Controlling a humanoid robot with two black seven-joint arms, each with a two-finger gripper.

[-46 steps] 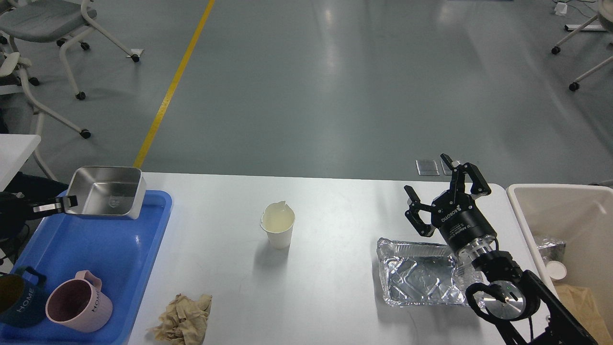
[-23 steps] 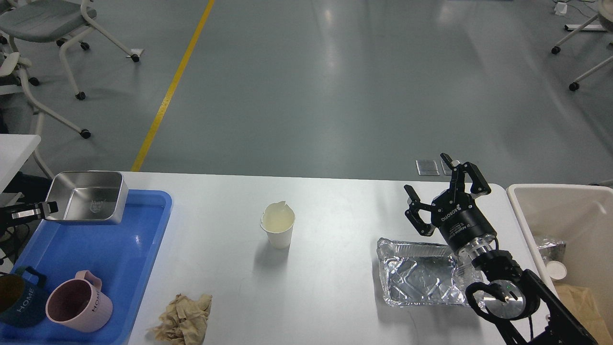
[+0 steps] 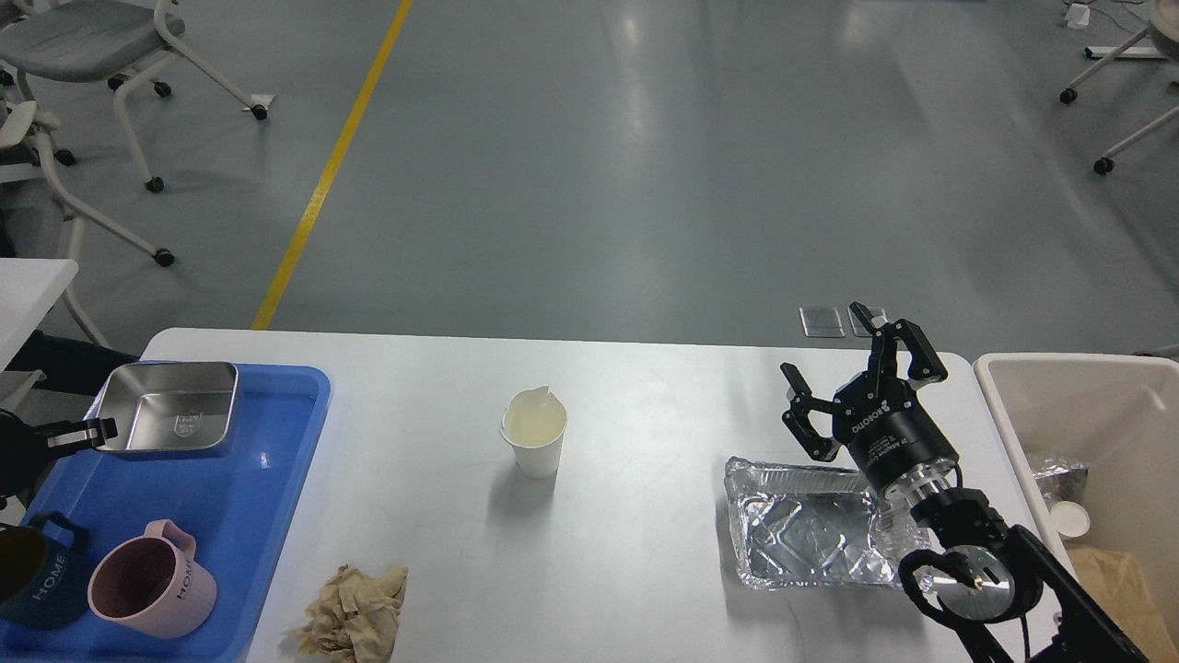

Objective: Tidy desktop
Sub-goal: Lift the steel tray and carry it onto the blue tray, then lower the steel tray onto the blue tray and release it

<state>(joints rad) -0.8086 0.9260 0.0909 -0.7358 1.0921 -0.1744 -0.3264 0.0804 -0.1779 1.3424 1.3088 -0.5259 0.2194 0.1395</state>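
Grey floor with a yellow line behind; white desktop [image 3: 645, 552] filling the lower frame, smooth, glossy, round-cornered. Right gripper [image 3: 861, 391] raised over its right part, fingers spread wide, holding nothing, just above the far edge of a foil tray [image 3: 801, 534]. Left gripper [image 3: 78, 435] at the left edge, pinched shut on the left rim of a steel box [image 3: 170, 419], at the far end of a blue tray [image 3: 230, 497] covering the desktop's left end. Near the middle, upright, a paper cup [image 3: 534, 437] with a torn rim. At the near edge, a crumpled brown napkin [image 3: 355, 612]. On the blue tray, a pink mug [image 3: 147, 585] and a dark mug [image 3: 37, 571], side by side. Beige bin [image 3: 1087, 433] just beside the right end, scraps inside.
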